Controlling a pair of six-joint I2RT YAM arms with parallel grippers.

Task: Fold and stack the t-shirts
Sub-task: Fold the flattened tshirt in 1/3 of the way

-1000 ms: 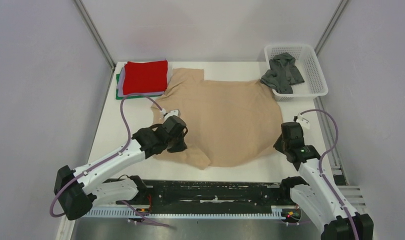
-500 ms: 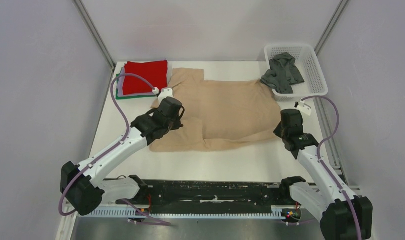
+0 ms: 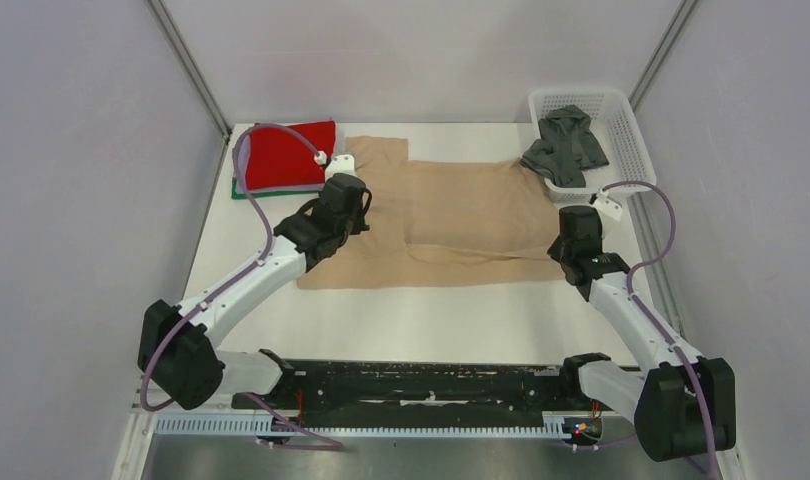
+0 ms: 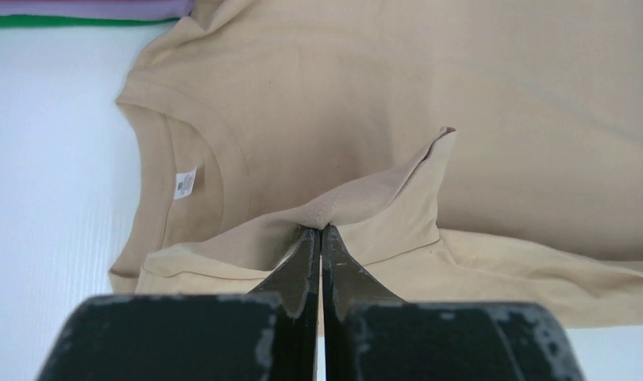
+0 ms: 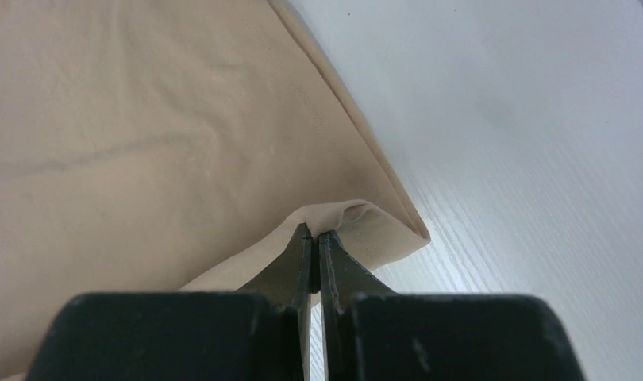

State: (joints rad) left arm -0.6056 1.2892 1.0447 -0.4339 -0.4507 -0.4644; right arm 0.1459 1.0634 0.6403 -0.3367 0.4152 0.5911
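Note:
The large tan t-shirt lies across the middle of the table, its near half doubled over towards the back. My left gripper is shut on its near edge by the collar; the shirt's label shows inside the neckline. My right gripper is shut on the shirt's right edge, close to the table. A folded red t-shirt tops a stack with lavender and green ones at the back left. A dark grey t-shirt hangs out of the basket.
A white mesh basket stands at the back right corner. Bare white table runs along the front, ahead of the black rail at the arms' bases. Grey walls enclose the table on three sides.
Both grippers have carried the tan shirt's near edge away from me towards the back, folding the shirt over itself. The visible cloth has shrunk to a narrower band.

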